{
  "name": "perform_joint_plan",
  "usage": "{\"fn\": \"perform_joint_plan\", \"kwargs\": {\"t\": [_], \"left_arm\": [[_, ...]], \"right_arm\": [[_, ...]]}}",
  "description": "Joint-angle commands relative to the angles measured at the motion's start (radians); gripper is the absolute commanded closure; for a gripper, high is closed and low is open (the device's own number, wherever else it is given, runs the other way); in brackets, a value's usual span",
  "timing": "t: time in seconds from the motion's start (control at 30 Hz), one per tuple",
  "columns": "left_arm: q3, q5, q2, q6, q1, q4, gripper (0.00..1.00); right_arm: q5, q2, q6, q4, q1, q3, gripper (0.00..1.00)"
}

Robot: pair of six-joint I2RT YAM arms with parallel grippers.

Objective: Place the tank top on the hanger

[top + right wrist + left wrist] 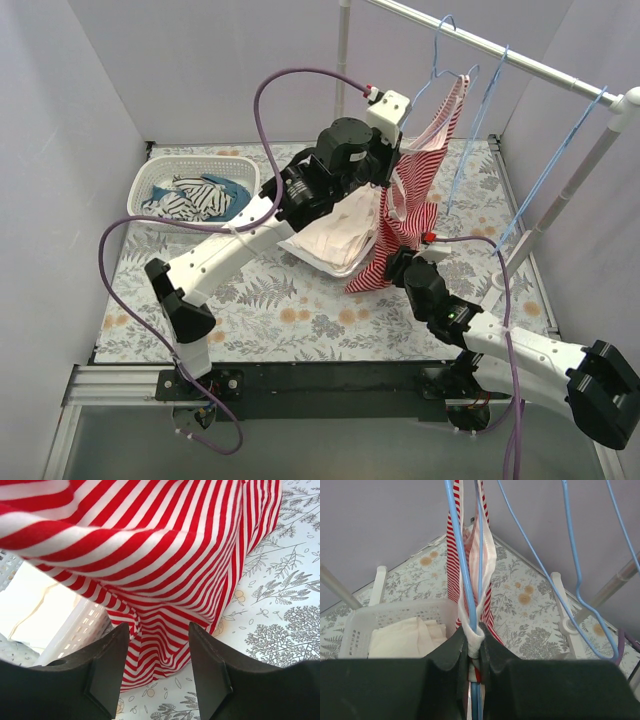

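The red-and-white striped tank top [428, 150] hangs from a blue hanger [441, 58] on the rail, and its lower part drapes down to the table. My left gripper [393, 172] is raised beside it. In the left wrist view the left gripper [474, 630] is shut on a white-lined strap of the tank top [453, 555], with the blue hanger wire [462, 565] between the jaws. My right gripper [399, 263] sits low at the garment's bottom. In the right wrist view the right gripper [157, 627] is open, and the striped tank top fabric [170, 570] hangs just ahead of its fingers.
Two more blue hangers [478, 115] hang on the metal rail [520, 55], whose post [575, 185] stands at the right. A white basket [150, 180] with a black-and-white garment sits at the back left. Another basket holds a cream-white cloth [330, 240] under the left arm.
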Motion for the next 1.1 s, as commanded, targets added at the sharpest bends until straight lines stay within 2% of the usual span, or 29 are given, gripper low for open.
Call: {"fn": "perform_joint_plan", "kwargs": {"t": [0.0, 0.43, 0.57, 0.6, 0.63, 0.77, 0.87, 0.9, 1.07], "left_arm": [[0.097, -0.024, 0.025, 0.055, -0.002, 0.039, 1.0], [0.132, -0.037, 0.107, 0.045, 0.008, 0.054, 1.0], [0.097, -0.06, 0.082, 0.039, 0.008, 0.068, 0.84], [0.069, -0.067, 0.073, 0.038, 0.008, 0.071, 0.69], [0.055, -0.074, 0.05, 0.038, 0.008, 0.082, 0.6], [-0.03, -0.116, -0.022, 0.035, 0.008, 0.105, 0.38], [-0.098, -0.136, -0.091, 0.006, 0.01, 0.114, 0.06], [-0.116, -0.154, -0.108, -0.004, 0.011, 0.117, 0.02], [-0.257, -0.175, -0.229, -0.099, 0.018, 0.113, 0.02]], "right_arm": [[-0.018, -0.022, 0.021, -0.016, -0.006, 0.006, 0.41], [-0.088, -0.077, 0.029, -0.079, -0.009, 0.006, 0.4], [-0.137, -0.084, 0.023, -0.096, -0.009, 0.013, 0.39], [-0.148, -0.085, 0.018, -0.102, -0.007, 0.023, 0.37], [-0.157, -0.087, 0.017, -0.122, -0.009, 0.031, 0.36], [-0.215, -0.116, -0.002, -0.167, -0.009, 0.056, 0.32], [-0.251, -0.149, -0.015, -0.196, -0.009, 0.063, 0.29], [-0.26, -0.163, -0.019, -0.202, -0.009, 0.065, 0.28], [-0.323, -0.188, -0.037, -0.251, -0.009, 0.088, 0.25]]}}
